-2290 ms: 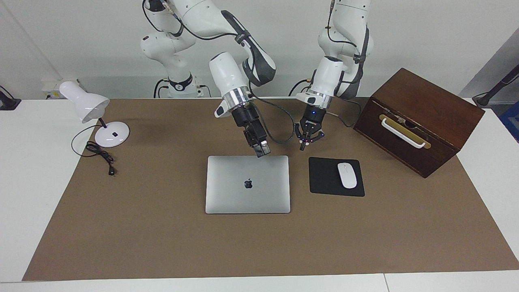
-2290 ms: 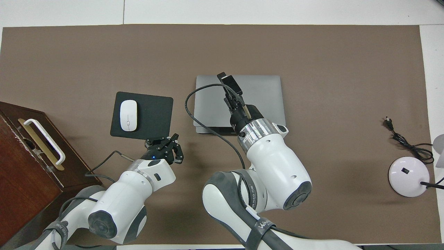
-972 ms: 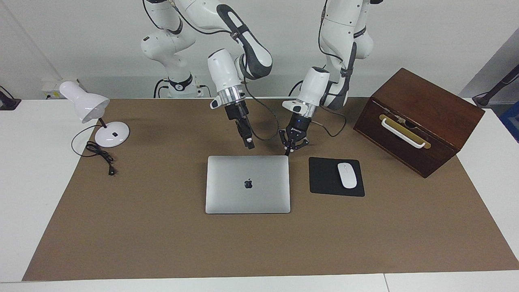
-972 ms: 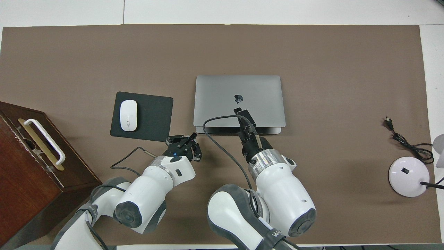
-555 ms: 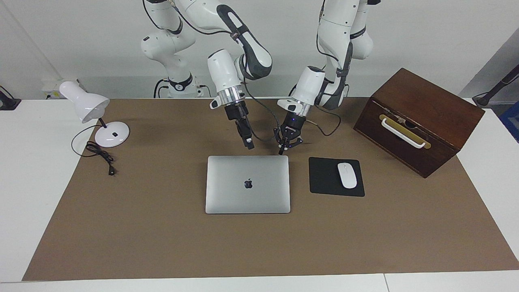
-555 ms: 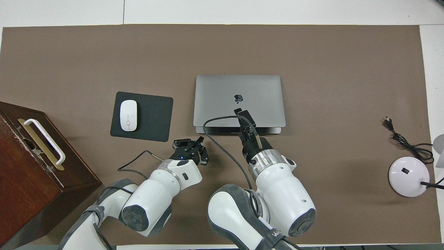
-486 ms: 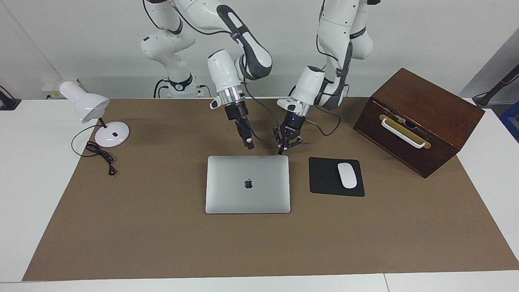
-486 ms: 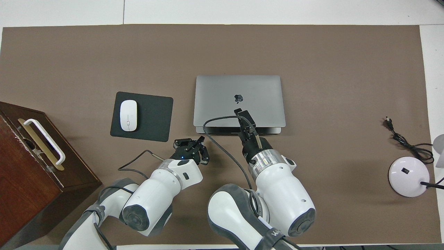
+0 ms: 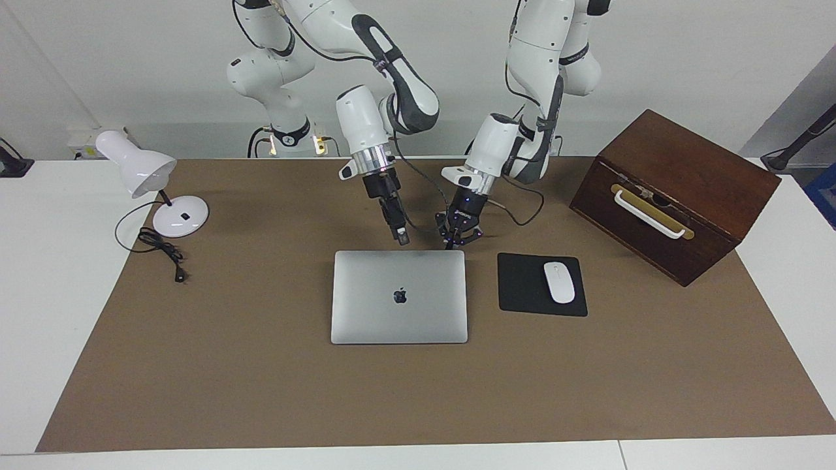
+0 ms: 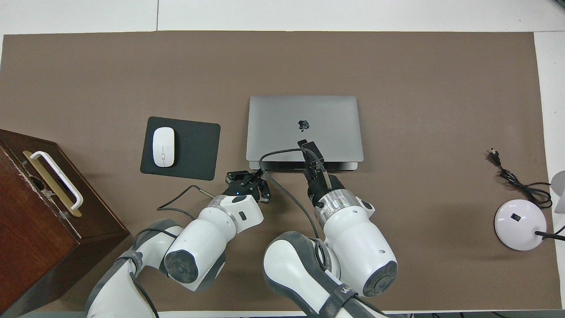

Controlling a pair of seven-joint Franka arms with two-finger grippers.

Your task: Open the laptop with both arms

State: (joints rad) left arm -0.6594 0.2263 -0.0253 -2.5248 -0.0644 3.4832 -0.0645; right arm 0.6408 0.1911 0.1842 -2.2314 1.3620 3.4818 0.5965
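The silver-grey laptop [image 9: 398, 320] lies slightly open in the middle of the brown mat, apple logo up; the overhead view shows its lid [image 10: 326, 110]. My left gripper [image 9: 450, 245] is shut, tips pointing down, just off the laptop's corner nearest the robots toward the left arm's end; seen from above, the left gripper [image 10: 257, 175] is beside that corner. My right gripper [image 9: 402, 239] hangs tilted just over the laptop's edge nearest the robots, near its middle. In the overhead view the right gripper [image 10: 303, 142] covers part of the lid.
A black mouse pad [image 9: 522, 290] with a white mouse [image 9: 559, 282] lies beside the laptop toward the left arm's end. A dark wooden box [image 9: 679, 189] with a white handle stands past it. A white desk lamp [image 9: 140, 173] and its cable [image 9: 163, 251] sit at the right arm's end.
My left gripper has swung from near the mouse pad to the laptop's corner and lowered. My right gripper drew back from over the lid to the laptop's near edge, then barely moved.
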